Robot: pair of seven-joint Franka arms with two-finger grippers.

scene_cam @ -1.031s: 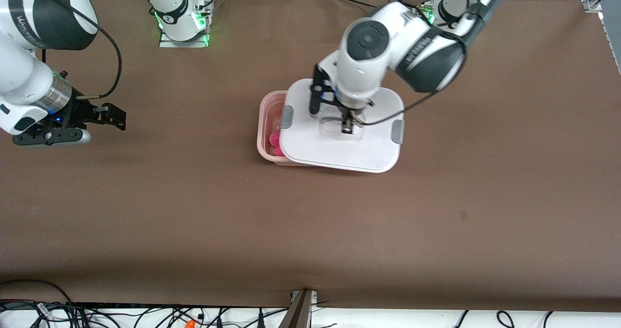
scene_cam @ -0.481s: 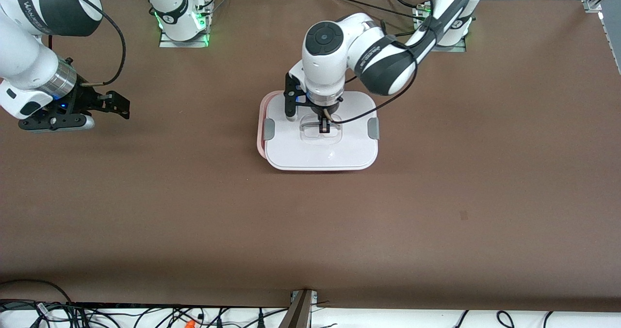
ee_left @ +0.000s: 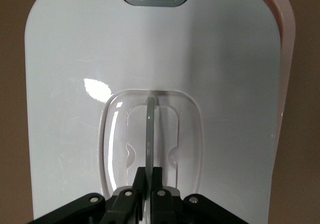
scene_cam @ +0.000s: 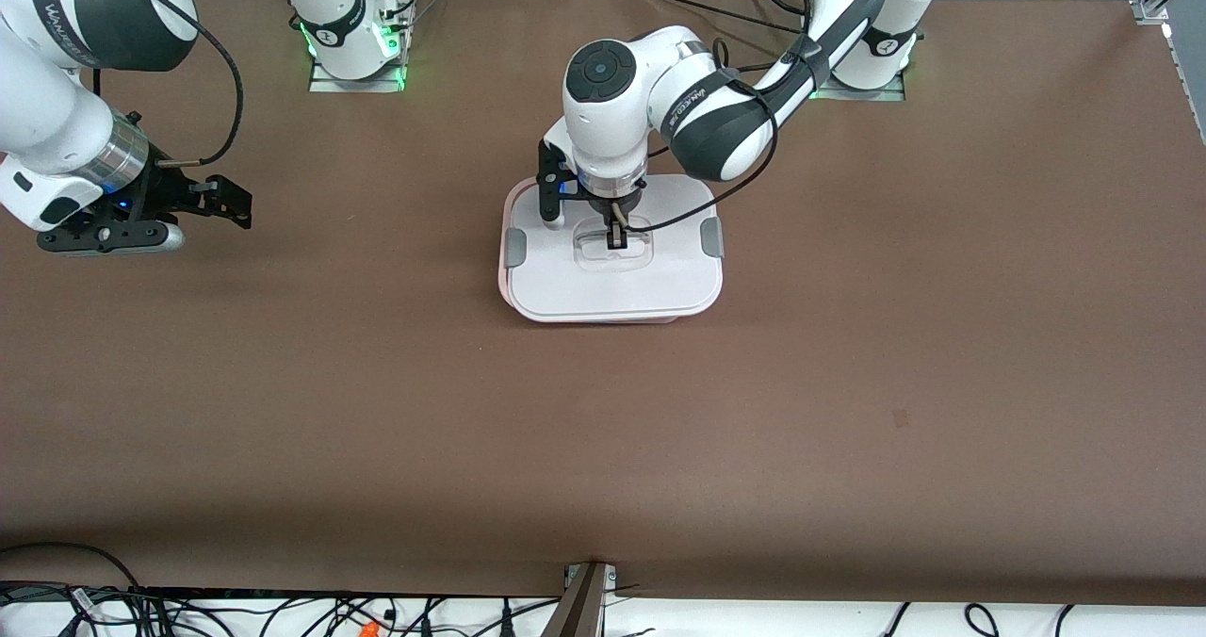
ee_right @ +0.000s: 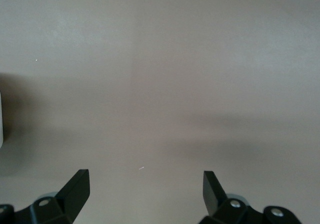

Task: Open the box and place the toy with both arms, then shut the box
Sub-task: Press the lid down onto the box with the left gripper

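While pinching handle [ee_left: 148, 134], left gripper [scene_cam: 614, 235] atop box [scene_cam: 612, 288].

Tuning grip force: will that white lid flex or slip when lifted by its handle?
The lid looks like stiff, thin plastic, so probably light. Its glossy surface suggests slipperiness, though the left gripper pinches the thin clear handle, which may flex slightly.

A wide brown matte counter [scene_cam: 848, 383] fills the room's middle, evenly lit from above. Along its near edge runs a white strip strewn with tangled black cables [scene_cam: 283, 613], with a grey metal bracket [scene_cam: 589, 585] at mid-edge.
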